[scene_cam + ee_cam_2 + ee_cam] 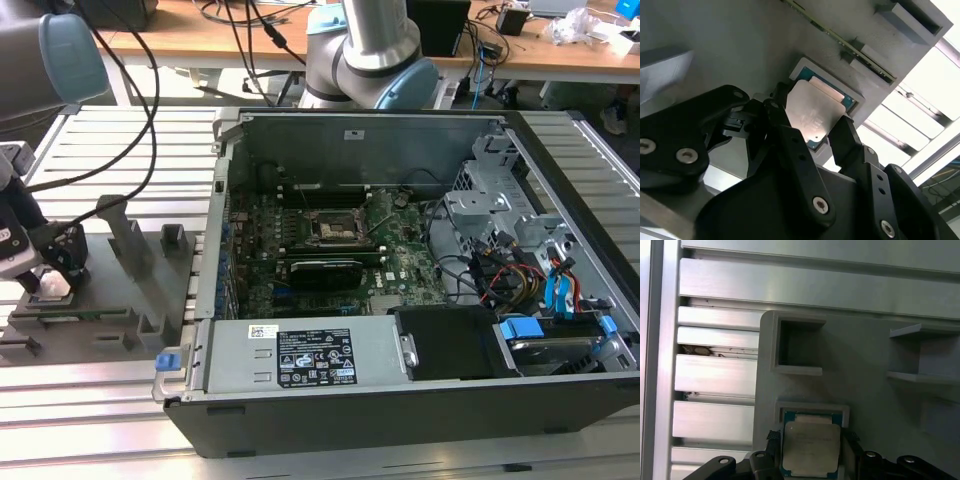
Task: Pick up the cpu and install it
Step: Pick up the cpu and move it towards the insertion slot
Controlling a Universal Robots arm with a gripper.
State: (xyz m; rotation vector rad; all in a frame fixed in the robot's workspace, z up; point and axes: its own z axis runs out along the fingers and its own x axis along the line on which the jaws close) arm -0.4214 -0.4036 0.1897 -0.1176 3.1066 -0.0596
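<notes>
Two black fingers of the gripper stand one on each side of the cpu, spread a little wider than the chip itself. I cannot make out from either wrist view whether their pads touch its edges. Between them I see the silvery top plate with its thin green border, and the cpu lies flat in a shallow square pocket with a raised rim, not lifted out. The pocket belongs to a grey tray. Just beyond the fingertips the tray carries a deeper square recess, and further off to one side a pair of shelf-like ledges. Past the tray's edge I have the ribbed aluminium table, which the tray rests on. In the exterior view the gripper hangs low over the tray at the exterior view's left, with the chip directly under the fingers. Well apart from them, toward the exterior view's right, an open computer case lies on the same table. Its green motherboard faces up, with the black-framed socket near the board's middle. The gripper's arm comes in from the exterior view's top-left corner, and black cables loop from it toward the gripper.
</notes>
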